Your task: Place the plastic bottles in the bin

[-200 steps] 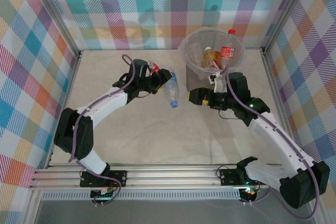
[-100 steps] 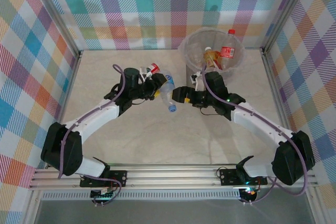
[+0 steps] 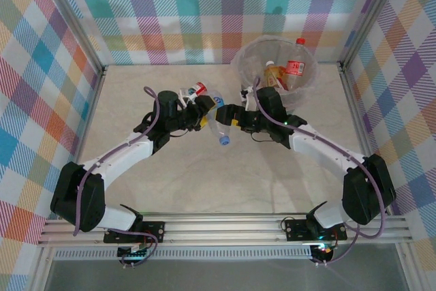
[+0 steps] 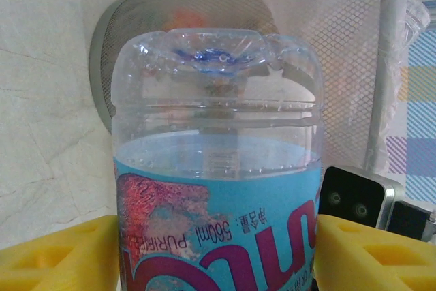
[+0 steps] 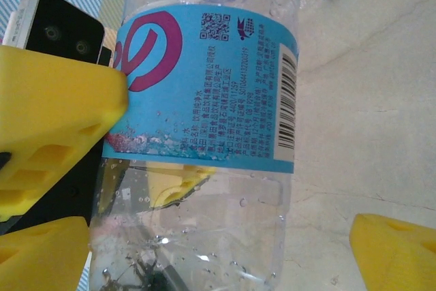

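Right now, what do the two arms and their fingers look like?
Both the left arm and the right arm have white links between bulky black joints, and a thin purple cable runs along each. The left fingers and right fingers are blocky yellow pads with moulded recesses. A silver-framed black camera box sits at the right wrist.

The left arm (image 3: pixel 126 157) and right arm (image 3: pixel 323 149) each consist of white link shells joined by black joint housings, with a purple cable (image 3: pixel 156 103) routed externally from base to wrist. The fingers (image 4: pixel 54 253) are yellow moulded blocks with recessed pockets. A black, silver-edged camera module (image 4: pixel 357 197) with two lenses is fitted at the wrist.
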`<action>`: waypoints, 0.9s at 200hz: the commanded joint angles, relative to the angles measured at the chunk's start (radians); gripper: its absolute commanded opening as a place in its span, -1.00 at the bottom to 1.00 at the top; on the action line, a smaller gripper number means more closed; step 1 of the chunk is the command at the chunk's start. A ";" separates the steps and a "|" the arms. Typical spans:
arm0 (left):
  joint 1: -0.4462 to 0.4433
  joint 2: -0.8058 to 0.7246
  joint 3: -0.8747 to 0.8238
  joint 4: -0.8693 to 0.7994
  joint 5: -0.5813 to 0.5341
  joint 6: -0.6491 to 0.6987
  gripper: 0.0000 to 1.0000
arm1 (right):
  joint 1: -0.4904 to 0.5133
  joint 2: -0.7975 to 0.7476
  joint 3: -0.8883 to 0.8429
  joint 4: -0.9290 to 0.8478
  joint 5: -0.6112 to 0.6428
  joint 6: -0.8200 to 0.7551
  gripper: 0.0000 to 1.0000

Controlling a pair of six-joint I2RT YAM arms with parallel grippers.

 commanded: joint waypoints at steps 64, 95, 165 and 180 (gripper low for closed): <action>-0.004 -0.030 -0.014 0.070 0.022 -0.041 0.39 | 0.009 0.053 0.051 0.084 -0.050 0.035 0.86; -0.004 -0.030 -0.012 0.068 0.021 -0.040 0.39 | 0.009 0.058 0.056 0.085 -0.055 0.037 0.81; -0.014 -0.019 0.001 0.072 0.019 -0.042 0.39 | 0.009 0.063 0.065 0.091 -0.070 0.046 0.42; -0.013 -0.020 0.004 0.072 0.019 -0.042 0.39 | 0.009 0.057 0.066 0.084 -0.065 0.041 0.36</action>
